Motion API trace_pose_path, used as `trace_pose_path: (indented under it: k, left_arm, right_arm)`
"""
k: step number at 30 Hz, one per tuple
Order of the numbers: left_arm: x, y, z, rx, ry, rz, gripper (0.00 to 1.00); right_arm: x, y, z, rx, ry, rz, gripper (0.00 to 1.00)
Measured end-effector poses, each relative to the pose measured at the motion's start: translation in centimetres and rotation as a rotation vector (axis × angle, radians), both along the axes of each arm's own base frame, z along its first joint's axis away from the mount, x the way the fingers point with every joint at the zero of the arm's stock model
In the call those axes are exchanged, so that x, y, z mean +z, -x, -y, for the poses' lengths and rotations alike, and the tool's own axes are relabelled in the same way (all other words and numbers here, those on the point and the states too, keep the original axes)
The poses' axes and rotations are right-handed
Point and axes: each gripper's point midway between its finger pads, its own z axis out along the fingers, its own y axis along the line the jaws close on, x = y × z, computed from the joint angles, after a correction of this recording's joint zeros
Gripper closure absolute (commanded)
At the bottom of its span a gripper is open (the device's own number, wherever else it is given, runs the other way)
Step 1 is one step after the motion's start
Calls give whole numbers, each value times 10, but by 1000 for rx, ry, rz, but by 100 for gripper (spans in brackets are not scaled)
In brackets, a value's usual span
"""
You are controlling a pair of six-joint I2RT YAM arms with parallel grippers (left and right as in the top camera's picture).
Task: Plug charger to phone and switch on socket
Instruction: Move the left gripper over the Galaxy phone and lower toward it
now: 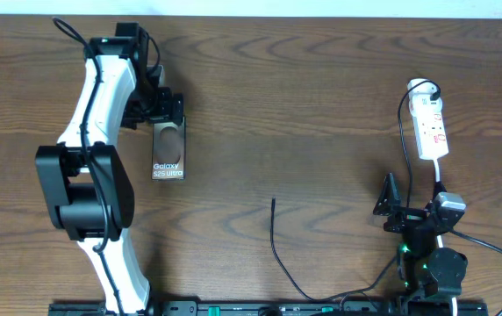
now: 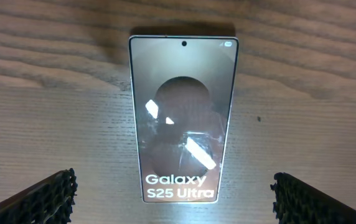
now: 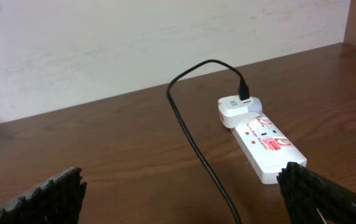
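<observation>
With the left gripper (image 2: 177,198) and right gripper (image 3: 184,196) both released, a clumsy pinch could skid the thin, loose charger (image 1: 276,246) at six o'clock away from the phone (image 1: 168,154) at nine o'clock.

You are looking at one phone (image 1: 168,151), one socket (image 1: 432,132), one charger (image 1: 273,224), one white adapter (image 3: 236,109) sitting in that socket, and two robot arms, left (image 1: 102,96) and right (image 1: 435,263), reaching over one table (image 1: 321,105).
</observation>
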Motion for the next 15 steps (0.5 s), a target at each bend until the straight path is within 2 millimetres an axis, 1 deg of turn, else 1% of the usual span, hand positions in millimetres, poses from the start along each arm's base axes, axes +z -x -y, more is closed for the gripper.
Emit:
trace_pose_path:
  k: [4, 10, 15]
  left_arm:
    - [-2, 1, 5, -35, -55, -1, 1]
    - [-8, 9, 18, -88, -108, -22, 1]
    - [-15, 12, 16, -82, -121, -32, 2]
  right_arm:
    - [0, 0, 0, 0, 0, 0, 1]
    - [0, 0, 0, 0, 0, 0, 1]
    - [0, 0, 0, 0, 0, 0, 1]
